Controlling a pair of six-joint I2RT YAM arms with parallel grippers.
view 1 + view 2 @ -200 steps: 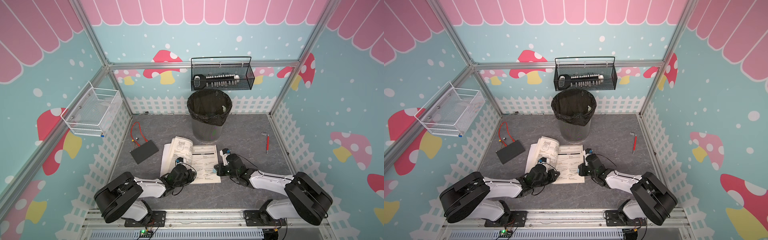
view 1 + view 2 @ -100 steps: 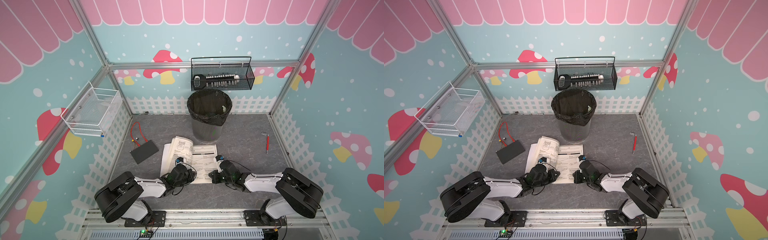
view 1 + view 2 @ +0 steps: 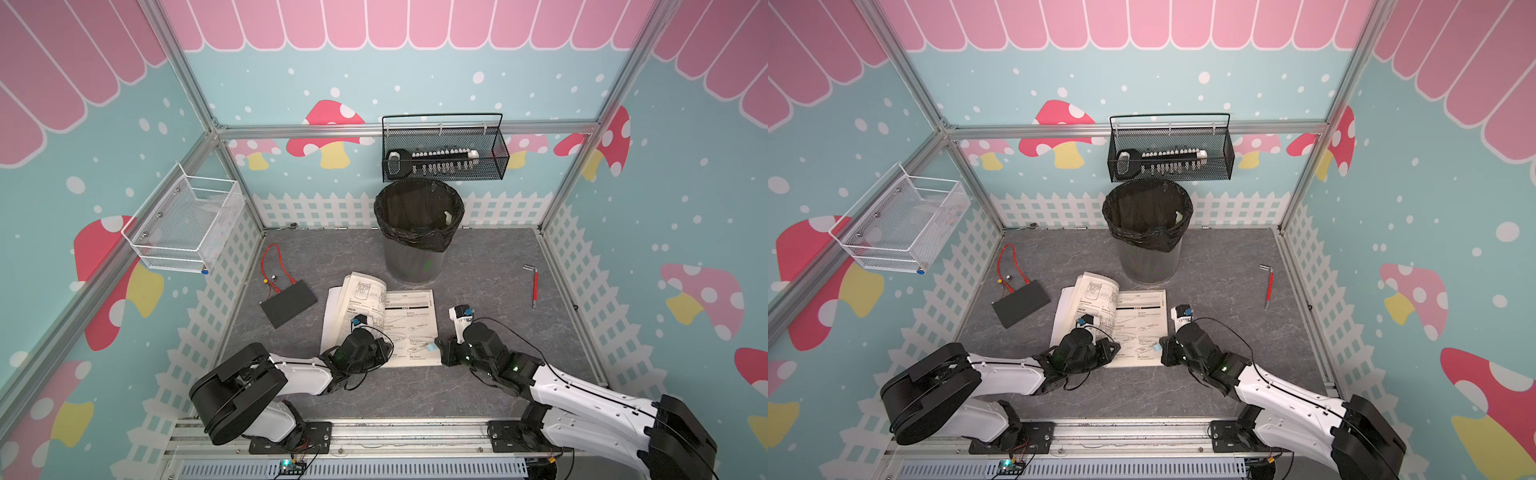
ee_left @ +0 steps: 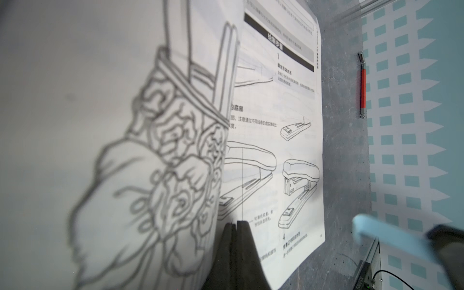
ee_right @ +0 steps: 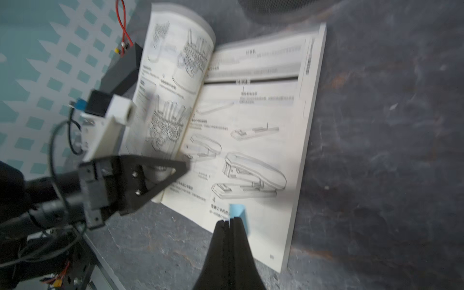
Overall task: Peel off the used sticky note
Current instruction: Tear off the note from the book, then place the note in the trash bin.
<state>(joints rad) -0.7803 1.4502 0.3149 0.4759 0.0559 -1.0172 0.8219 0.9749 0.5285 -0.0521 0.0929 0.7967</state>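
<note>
An open booklet [image 3: 411, 320] lies on the grey floor, its left pages arched up. The sticky note [image 5: 237, 213] is small and light blue. My right gripper [image 5: 229, 221] is shut on one edge of it. The note [image 3: 431, 345] hangs at the booklet's front right corner, and in the left wrist view the note [image 4: 386, 236] shows lifted off the page. My left gripper [image 4: 236, 222] is shut with nothing in it. Its tips rest on the page [image 4: 276, 125] by the spine. In both top views the left gripper [image 3: 386, 352] and the right gripper [image 3: 1163, 349] face each other across the right-hand page.
A bin lined with a black bag [image 3: 417, 232] stands just behind the booklet. A black box [image 3: 289, 307] with a red wire [image 3: 274, 262] lies to the left, and a red-handled tool [image 3: 535, 286] to the right. A black wire basket [image 3: 444, 153] and a white one [image 3: 183, 224] hang on the walls.
The right gripper has risen; it moved left over the page's front corner, then drew back to the right as its arm swung outward. The left arm has stayed put.
</note>
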